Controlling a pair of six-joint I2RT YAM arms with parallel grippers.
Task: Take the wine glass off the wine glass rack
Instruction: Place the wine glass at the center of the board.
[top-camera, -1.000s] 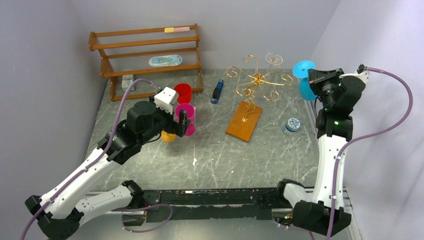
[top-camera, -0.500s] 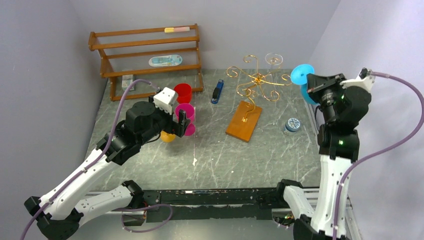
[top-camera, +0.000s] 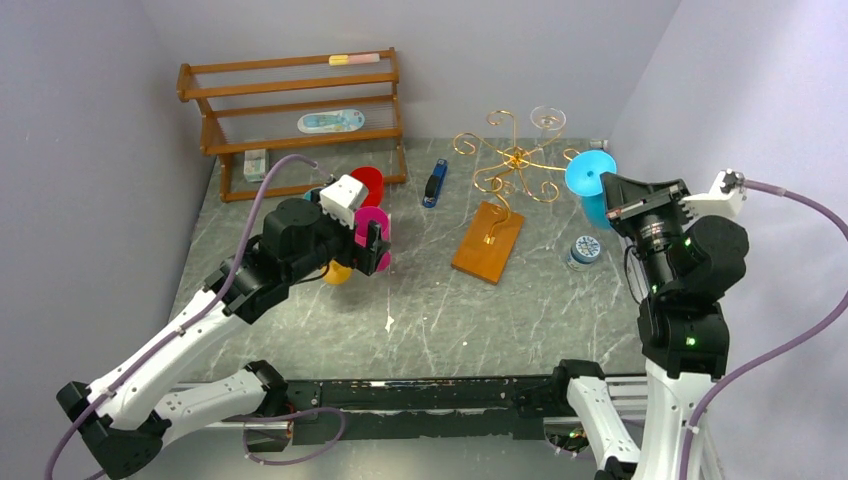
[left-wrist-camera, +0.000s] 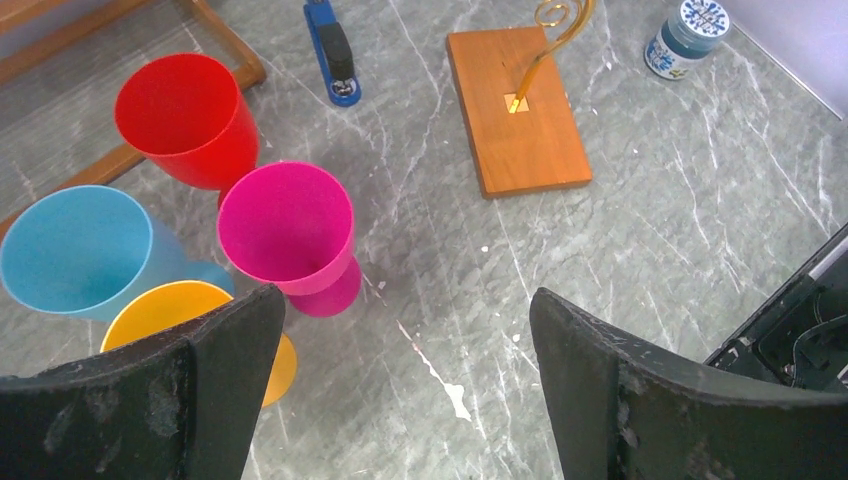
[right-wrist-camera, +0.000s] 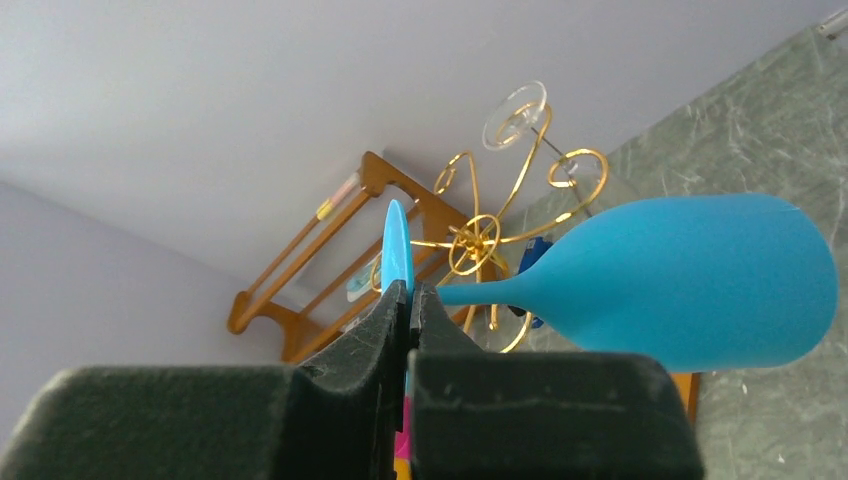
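Right gripper (right-wrist-camera: 408, 295) clenched on the foot disc of one blue wine glass (right-wrist-camera: 690, 280), which is held upside down in the air just right of the wine glass rack (top-camera: 515, 160). One clear glass (top-camera: 547, 118) hangs inverted on a far scroll arm. Left gripper (left-wrist-camera: 400, 380) spread wide, empty, above four clustered goblets: one red goblet (left-wrist-camera: 185, 120), one magenta goblet (left-wrist-camera: 290, 225), one light-blue goblet (left-wrist-camera: 70, 250), one yellow goblet (left-wrist-camera: 200, 305). One stapler (left-wrist-camera: 333, 50) and one jar (left-wrist-camera: 688, 35) lie nearby.
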